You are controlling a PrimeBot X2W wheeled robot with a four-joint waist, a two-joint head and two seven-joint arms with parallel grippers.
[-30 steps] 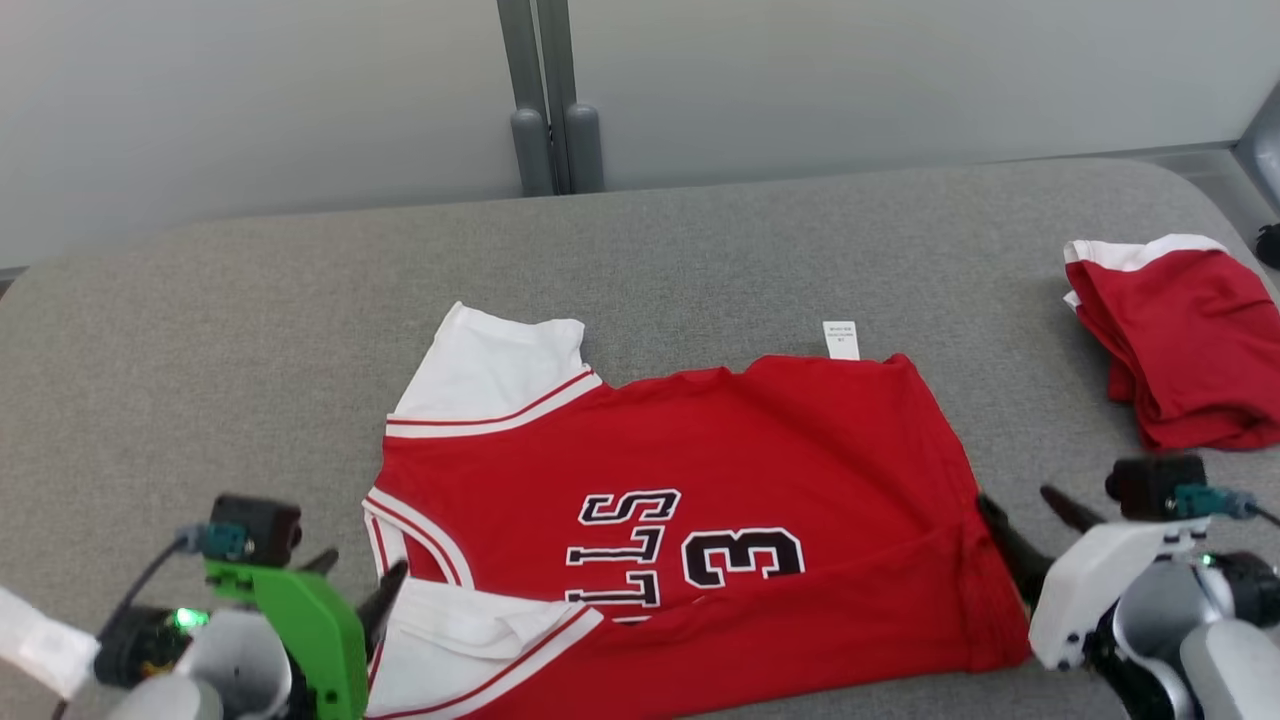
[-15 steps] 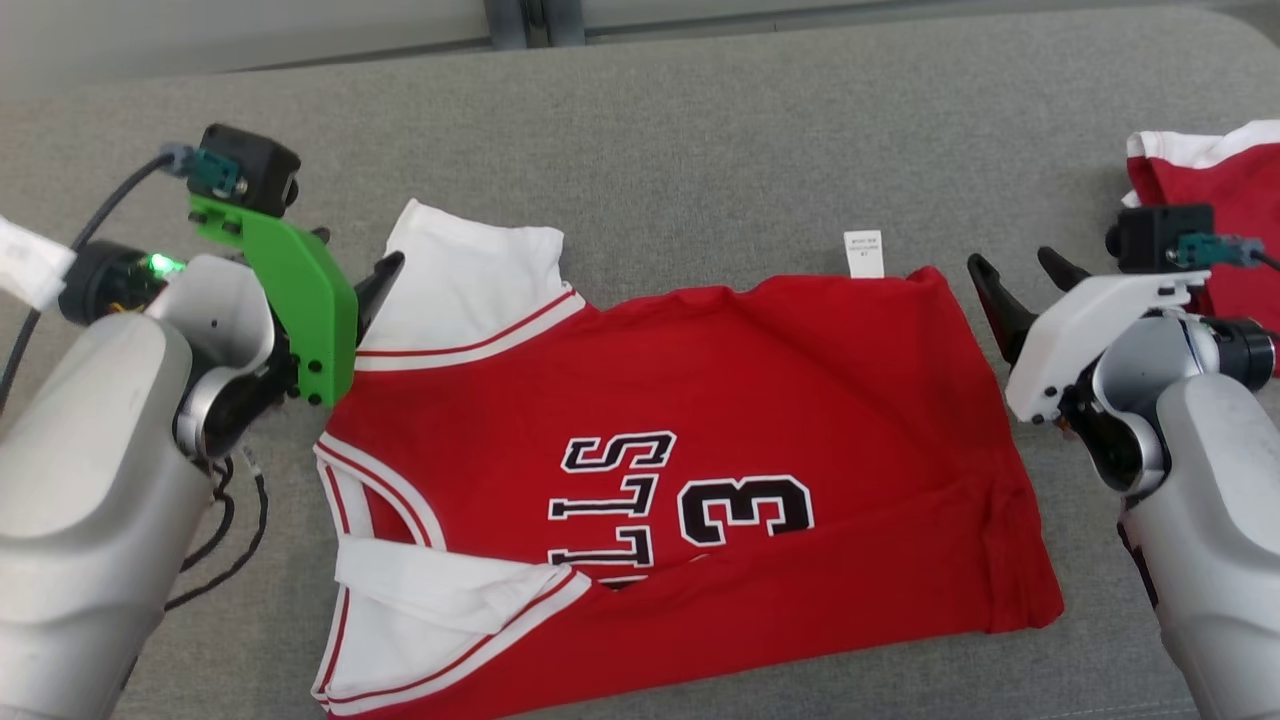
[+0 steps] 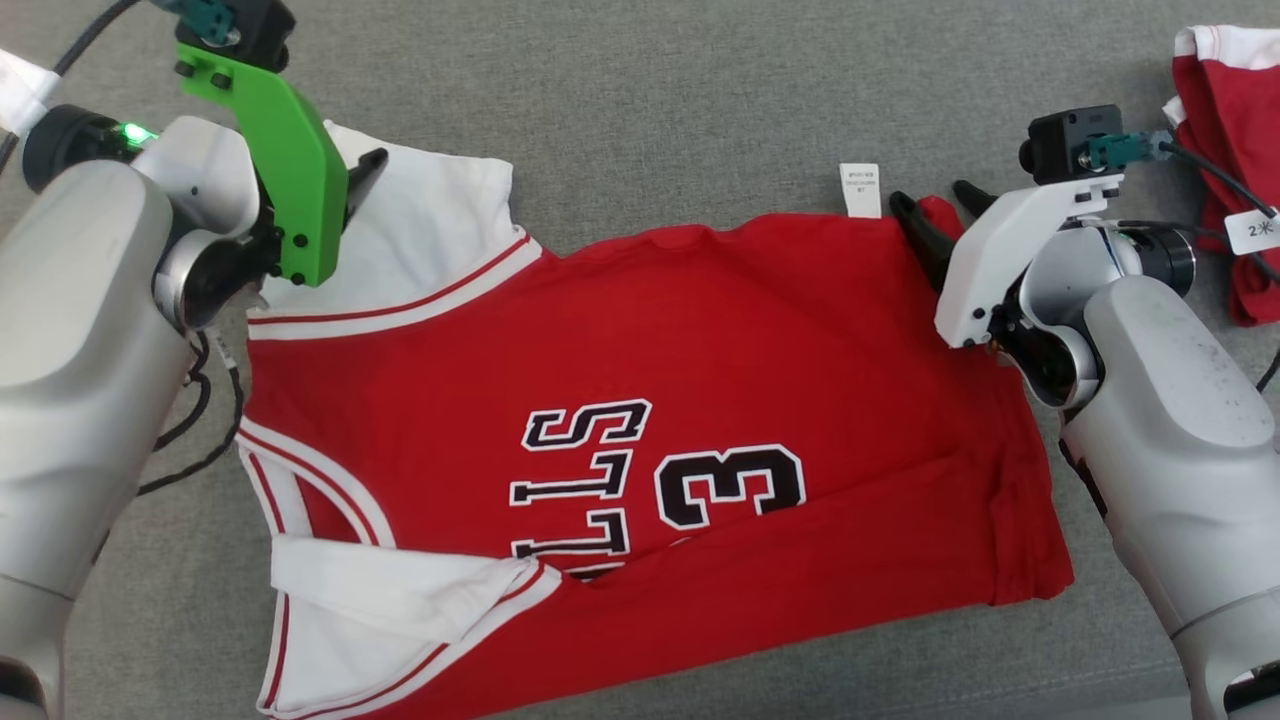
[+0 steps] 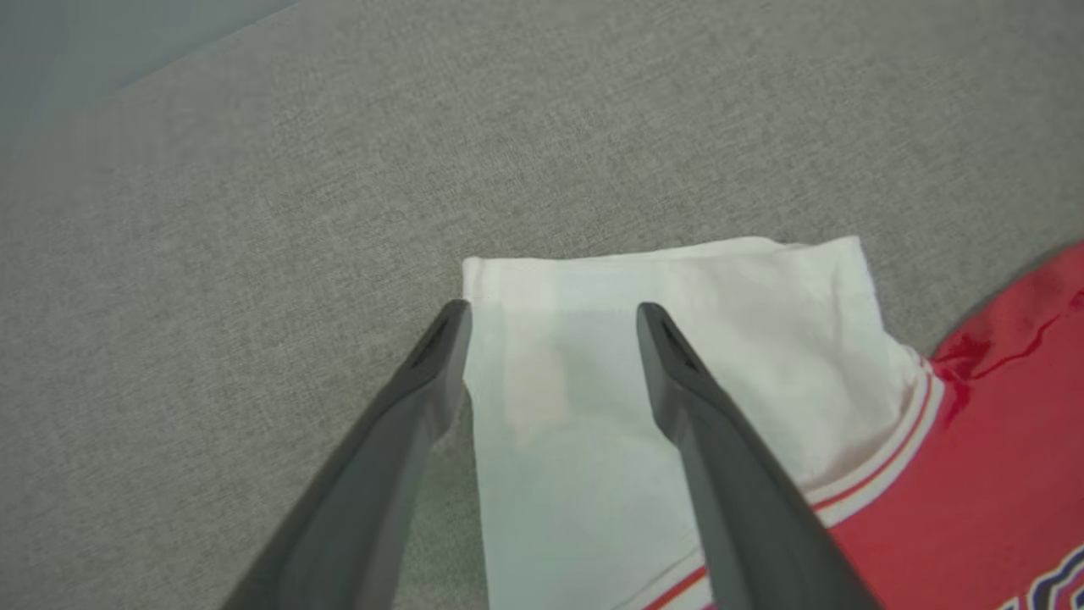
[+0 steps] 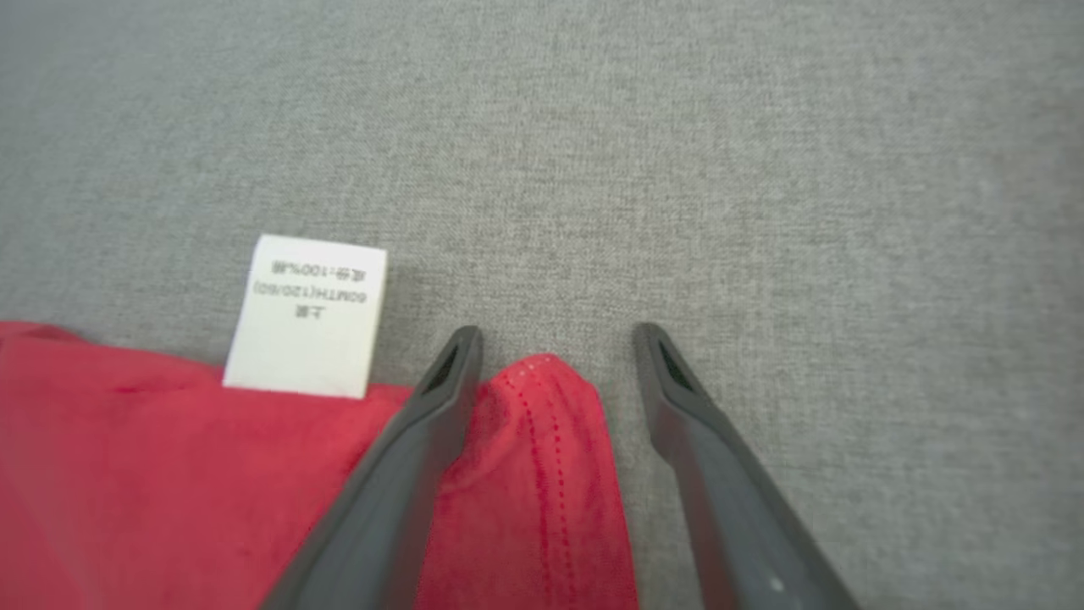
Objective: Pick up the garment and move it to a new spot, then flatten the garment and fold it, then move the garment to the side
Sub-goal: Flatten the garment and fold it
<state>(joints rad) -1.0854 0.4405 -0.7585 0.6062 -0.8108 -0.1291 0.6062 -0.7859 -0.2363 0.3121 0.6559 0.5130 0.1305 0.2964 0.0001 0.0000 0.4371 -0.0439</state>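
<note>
The garment is a red jersey with white sleeves and a black "3", lying on the grey padded surface with its near side folded over. My left gripper is at its far left white sleeve. In the left wrist view the left gripper is open and straddles the sleeve's outer corner, one finger off the cloth. My right gripper is at the far right hem corner. In the right wrist view the right gripper is open, with the red corner lying loose between its fingers.
A white care label sticks out from the garment's far edge, just left of my right gripper; it shows as the care label in the right wrist view. Another red and white cloth lies at the far right. Black cables hang beside my left arm.
The head camera has tilted down. Both arms have reached forward from the garment's near side to its far corners; the right fingers now straddle the hem corner and have narrowed slightly.
</note>
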